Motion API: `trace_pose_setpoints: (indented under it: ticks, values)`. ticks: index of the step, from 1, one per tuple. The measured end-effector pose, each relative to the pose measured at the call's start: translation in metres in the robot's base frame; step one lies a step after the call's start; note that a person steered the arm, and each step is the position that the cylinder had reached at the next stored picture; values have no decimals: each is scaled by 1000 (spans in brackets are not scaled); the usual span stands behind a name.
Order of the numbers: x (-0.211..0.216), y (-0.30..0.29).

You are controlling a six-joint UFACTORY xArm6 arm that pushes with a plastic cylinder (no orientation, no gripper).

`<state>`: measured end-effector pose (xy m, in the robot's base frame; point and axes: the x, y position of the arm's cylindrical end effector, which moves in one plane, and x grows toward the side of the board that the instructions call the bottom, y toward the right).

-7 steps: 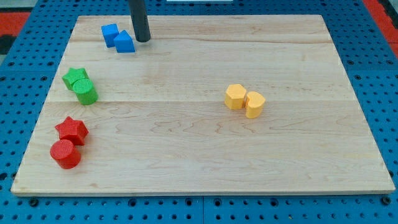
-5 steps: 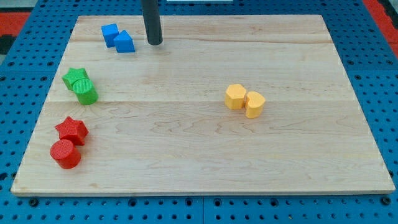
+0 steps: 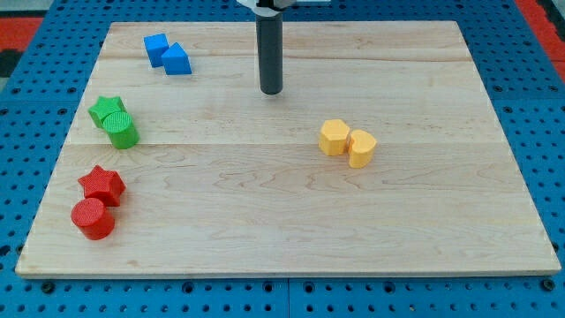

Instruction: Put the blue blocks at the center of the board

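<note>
Two blue blocks sit touching near the board's top left: a blue cube [image 3: 156, 47] and a blue wedge-like block [image 3: 177, 60] just to its lower right. My tip [image 3: 271, 91] rests on the board at the upper middle, well to the right of the blue blocks and slightly below them, touching no block. The dark rod rises from it to the view's top.
A green star [image 3: 105, 109] and green cylinder [image 3: 120, 130] sit at the left edge. A red star [image 3: 101, 184] and red cylinder [image 3: 93, 218] lie at the lower left. A yellow hexagon [image 3: 334, 137] and yellow heart [image 3: 361, 147] sit right of centre. The wooden board [image 3: 291, 221] lies on blue pegboard.
My tip has moved to the right and a little down, away from the blue blocks. No block has moved.
</note>
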<state>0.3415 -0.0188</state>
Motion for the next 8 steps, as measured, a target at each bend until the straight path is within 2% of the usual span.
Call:
trace_pose_setpoints:
  ticks: [8]
  values:
    - [29,2]
